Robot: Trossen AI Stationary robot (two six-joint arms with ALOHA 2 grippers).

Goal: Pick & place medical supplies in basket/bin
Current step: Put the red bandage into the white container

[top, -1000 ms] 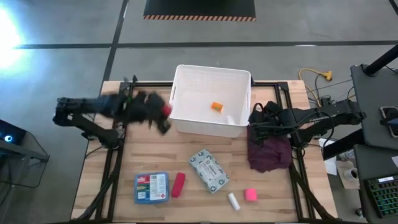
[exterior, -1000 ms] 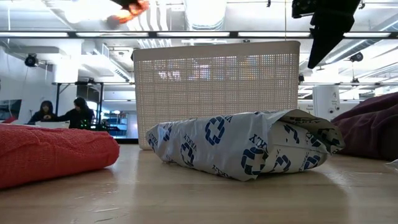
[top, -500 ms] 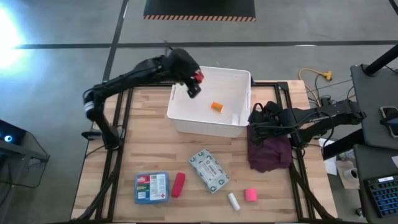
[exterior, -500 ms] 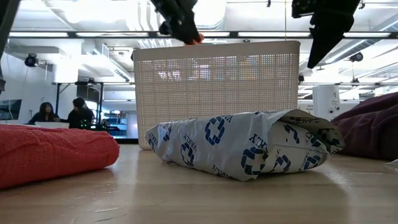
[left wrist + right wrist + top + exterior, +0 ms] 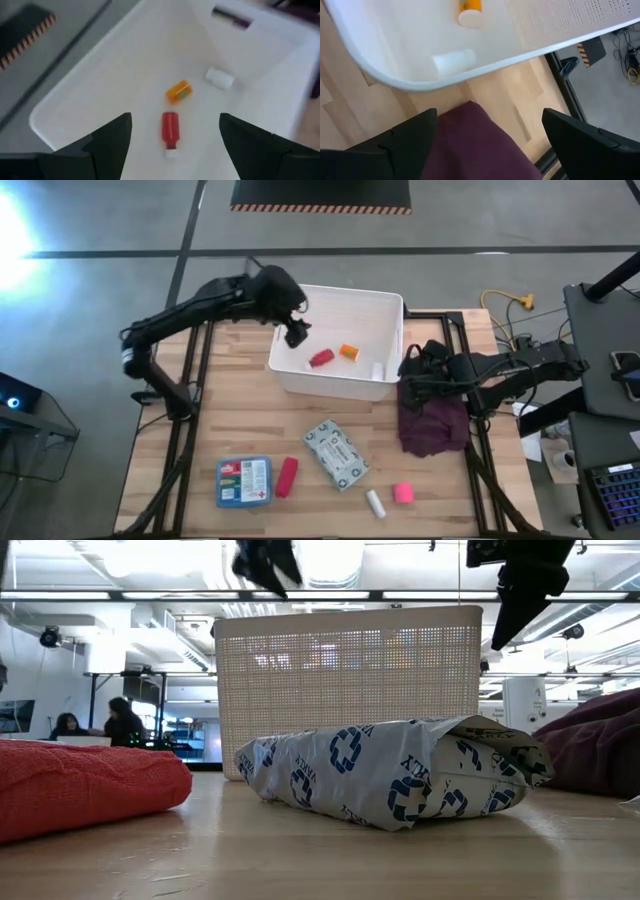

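The white ribbed bin (image 5: 290,370) stands at the table's far middle. On its floor lie a small red bottle (image 5: 321,358), an orange bottle (image 5: 348,351) and a white roll (image 5: 377,370); the left wrist view shows the red bottle (image 5: 169,130), the orange bottle (image 5: 178,91) and the roll (image 5: 219,78). My left gripper (image 5: 296,332) is open and empty above the bin's left part. My right gripper (image 5: 408,370) is open, just right of the bin above the maroon cloth (image 5: 432,428). The blue first-aid box (image 5: 244,481), red roll (image 5: 287,477), patterned packet (image 5: 336,453), white roll (image 5: 375,503) and pink roll (image 5: 403,493) lie on the near table.
The maroon cloth lies by the table's right edge. Bare wood shows left of the bin and between the bin and the near items. In the low view the packet (image 5: 390,778) lies before the bin (image 5: 350,690); people sit in the room behind, at left.
My left gripper has swung from left of the bin, carrying the small red bottle, up over the bin's far left corner, then opened. The red bottle has dropped and now lies on the bin's floor beside the orange bottle. My right arm has kept still.
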